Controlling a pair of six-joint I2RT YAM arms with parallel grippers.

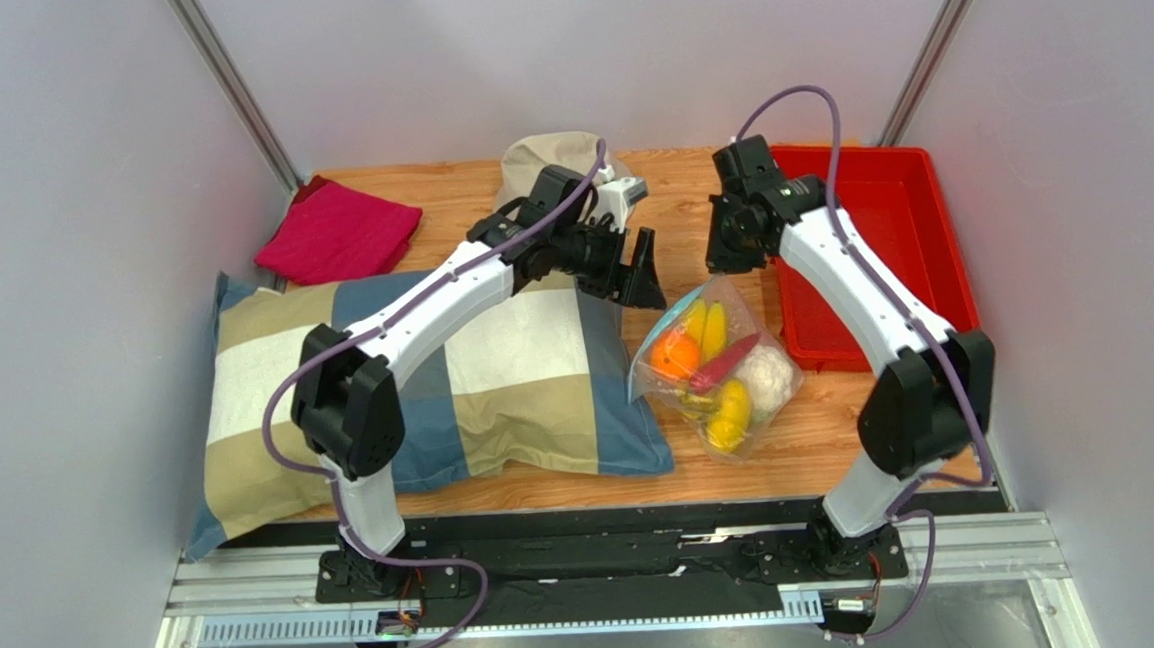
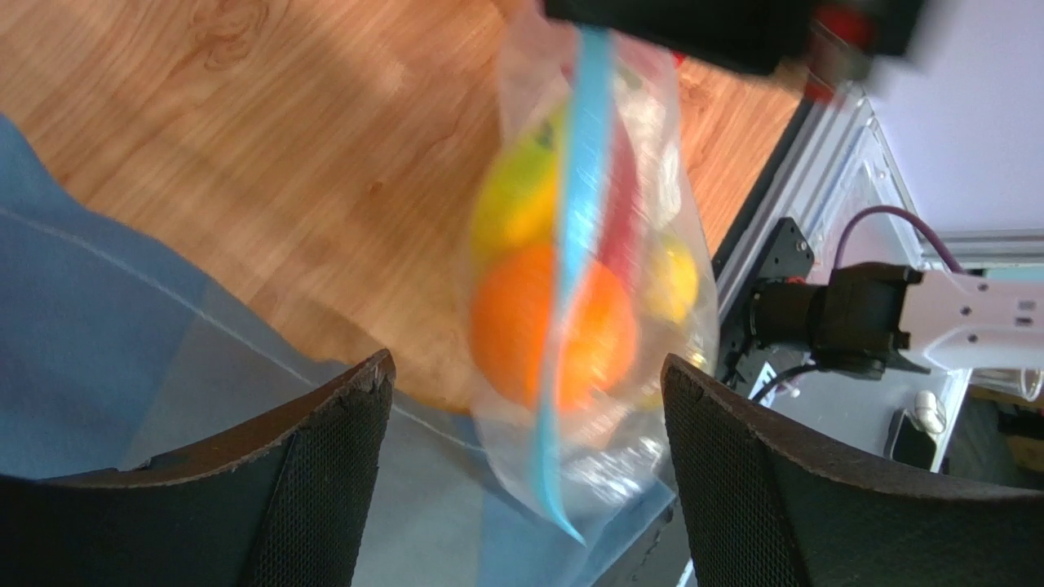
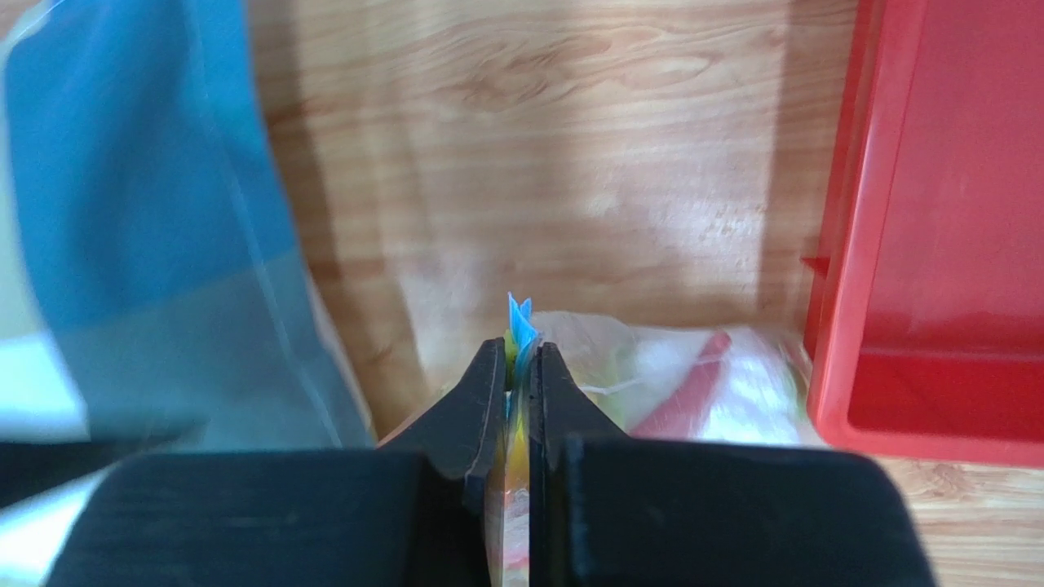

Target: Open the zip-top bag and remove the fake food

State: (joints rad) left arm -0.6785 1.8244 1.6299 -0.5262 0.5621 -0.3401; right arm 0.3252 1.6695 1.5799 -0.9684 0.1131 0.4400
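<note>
The clear zip-top bag (image 1: 750, 347) hangs from my right gripper above the wooden table beside the pillow. It holds an orange (image 1: 674, 356), a banana (image 1: 710, 327), a red pepper piece (image 1: 726, 363), a cauliflower (image 1: 766, 377) and a yellow fruit (image 1: 729, 414). My right gripper (image 1: 721, 260) is shut on the far end of the bag's light blue zip strip (image 3: 520, 321). My left gripper (image 1: 644, 278) is open just left of the bag's mouth. In the left wrist view the strip (image 2: 574, 257) and the orange (image 2: 521, 321) sit blurred between and beyond the open fingers (image 2: 333, 479).
A checked pillow (image 1: 436, 378) fills the left half of the table. A red tray (image 1: 943, 249) stands right of the bag, close to it (image 3: 944, 245). A magenta cloth (image 1: 337, 231) and a beige hat (image 1: 551, 158) lie at the back.
</note>
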